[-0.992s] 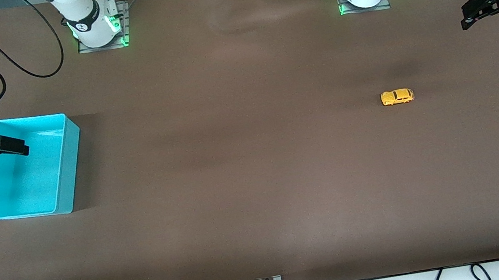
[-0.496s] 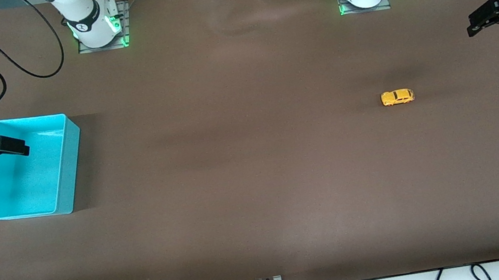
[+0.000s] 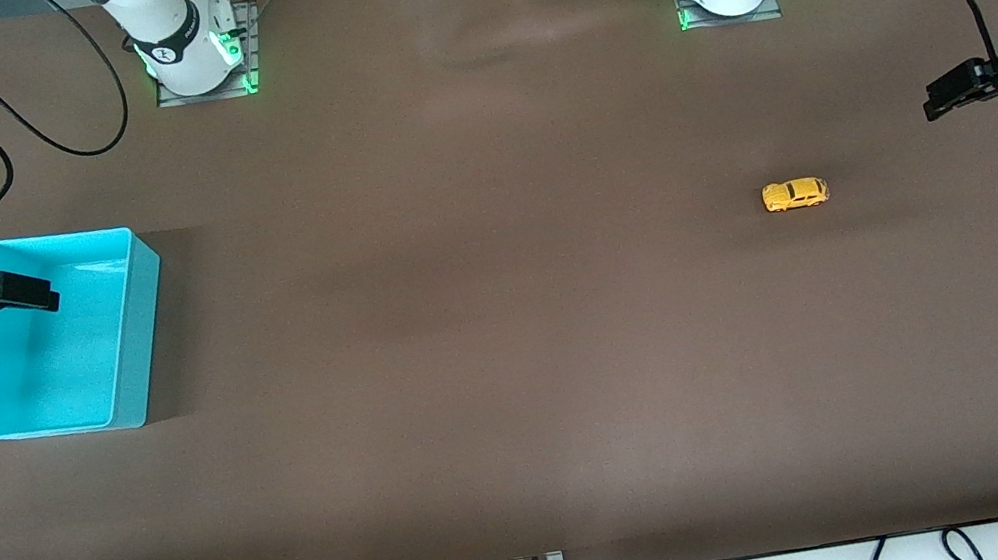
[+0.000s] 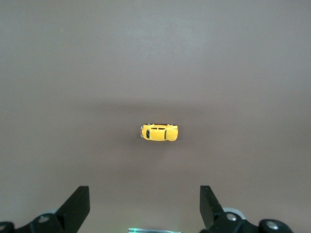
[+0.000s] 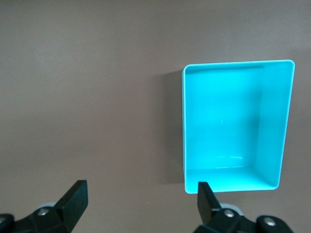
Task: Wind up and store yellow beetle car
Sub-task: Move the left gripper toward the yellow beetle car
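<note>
Both pincers are gaping: the left pincer (image 3: 933, 99) is dropping back toward the untouched yellow beetle car (image 3: 795, 194), while the right pincer (image 3: 35, 294) is waiting over the turquoise bin (image 3: 137, 325).

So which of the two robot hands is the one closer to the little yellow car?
The left hand, open above bare table at its own end, with the yellow beetle car close by. The right hand, also open, is over the turquoise bin.

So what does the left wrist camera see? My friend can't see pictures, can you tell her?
A tiny yellow beetle car sits alone on the plain brown table, in the middle of the picture. The left gripper shows at the edge, its two black fingers spread wide open, holding nothing and not touching the car.
</note>
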`<state>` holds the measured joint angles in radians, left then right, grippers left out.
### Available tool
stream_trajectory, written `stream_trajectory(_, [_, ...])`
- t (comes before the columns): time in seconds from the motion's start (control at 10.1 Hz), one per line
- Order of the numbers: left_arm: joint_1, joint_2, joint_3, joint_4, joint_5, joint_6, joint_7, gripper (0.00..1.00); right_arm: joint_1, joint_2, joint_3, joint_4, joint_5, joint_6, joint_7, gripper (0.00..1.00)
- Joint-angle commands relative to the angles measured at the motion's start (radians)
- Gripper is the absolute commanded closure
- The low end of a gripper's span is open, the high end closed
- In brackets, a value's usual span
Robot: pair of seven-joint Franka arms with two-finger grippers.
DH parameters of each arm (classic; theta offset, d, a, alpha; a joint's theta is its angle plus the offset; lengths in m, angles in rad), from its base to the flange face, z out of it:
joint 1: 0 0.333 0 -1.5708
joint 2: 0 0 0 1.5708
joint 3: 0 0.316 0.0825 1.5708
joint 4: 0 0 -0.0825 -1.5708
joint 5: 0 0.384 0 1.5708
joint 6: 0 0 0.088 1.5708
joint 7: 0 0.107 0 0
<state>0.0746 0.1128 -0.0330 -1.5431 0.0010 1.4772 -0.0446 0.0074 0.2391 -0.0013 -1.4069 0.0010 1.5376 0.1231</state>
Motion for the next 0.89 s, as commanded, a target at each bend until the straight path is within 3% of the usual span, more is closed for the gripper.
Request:
stream_trajectory(0.0, [0.007, 0.019, -0.011, 0.011, -0.026, 0.008, -0.058, 0.0, 0.003, -0.008, 0.0, -0.007, 0.013, -0.004, 0.017, 0.0])
stream_trajectory(0.6, [0.069, 0.091, -0.013, -0.046, -0.038, 0.066, -0.199, 0.0, 0.002, -0.008, 0.0, -0.007, 0.013, -0.004, 0.017, 0.0])
stream_trajectory(0.79, [0.065, 0.114, -0.011, -0.089, -0.023, 0.081, -0.401, 0.0, 0.002, -0.008, 0.0, -0.006, 0.013, -0.004, 0.015, 0.0])
